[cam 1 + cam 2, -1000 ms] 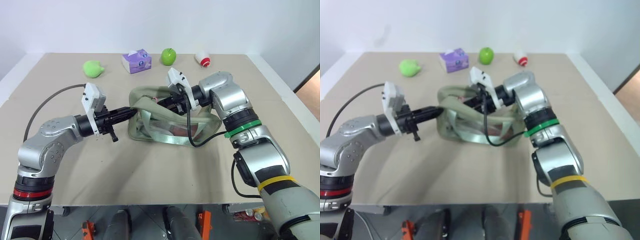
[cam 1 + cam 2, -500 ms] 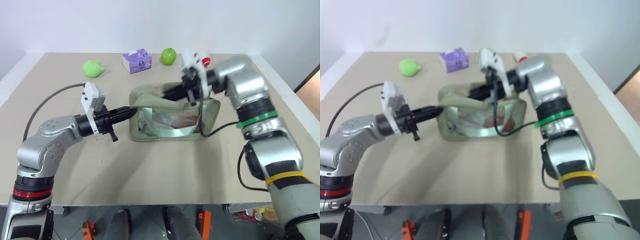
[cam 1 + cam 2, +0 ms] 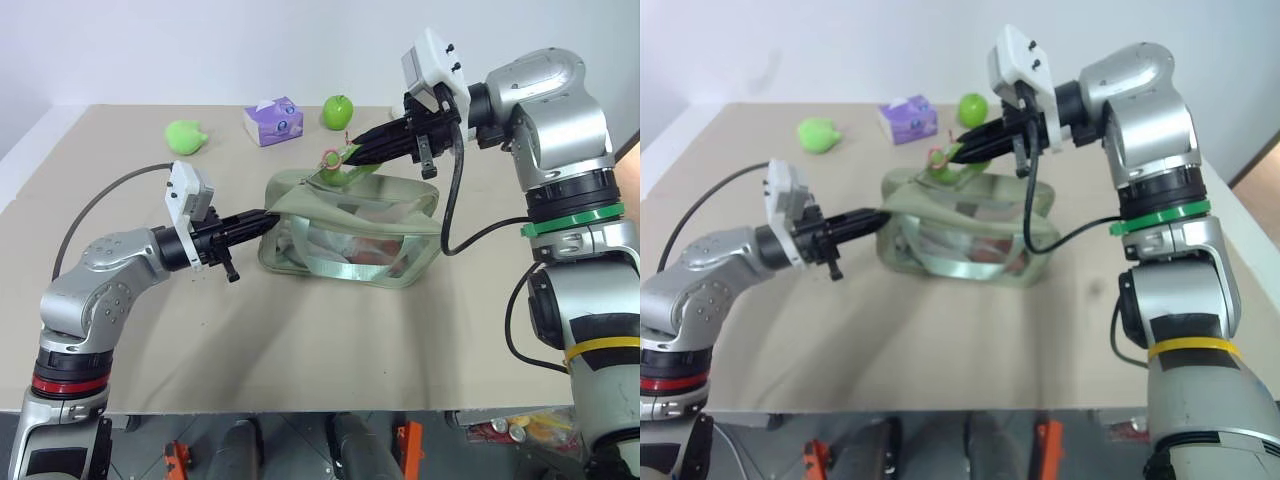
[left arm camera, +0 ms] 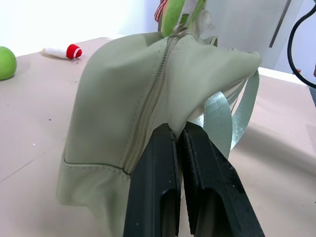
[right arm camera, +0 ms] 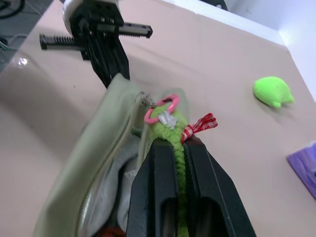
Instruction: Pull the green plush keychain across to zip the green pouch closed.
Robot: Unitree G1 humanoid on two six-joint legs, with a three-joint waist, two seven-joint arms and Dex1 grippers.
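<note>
The green pouch lies at the frame's center, its zipper running left to right. At its left end the left gripper is clamped on the fabric, anchoring it. The right gripper, in the upper middle, is closed on the green plush keychain, lifted above the pouch's top near that same left end. Judged from this, the remaining travel runs rightward along the zipper line, away from the 1 anchoring arm.
</note>
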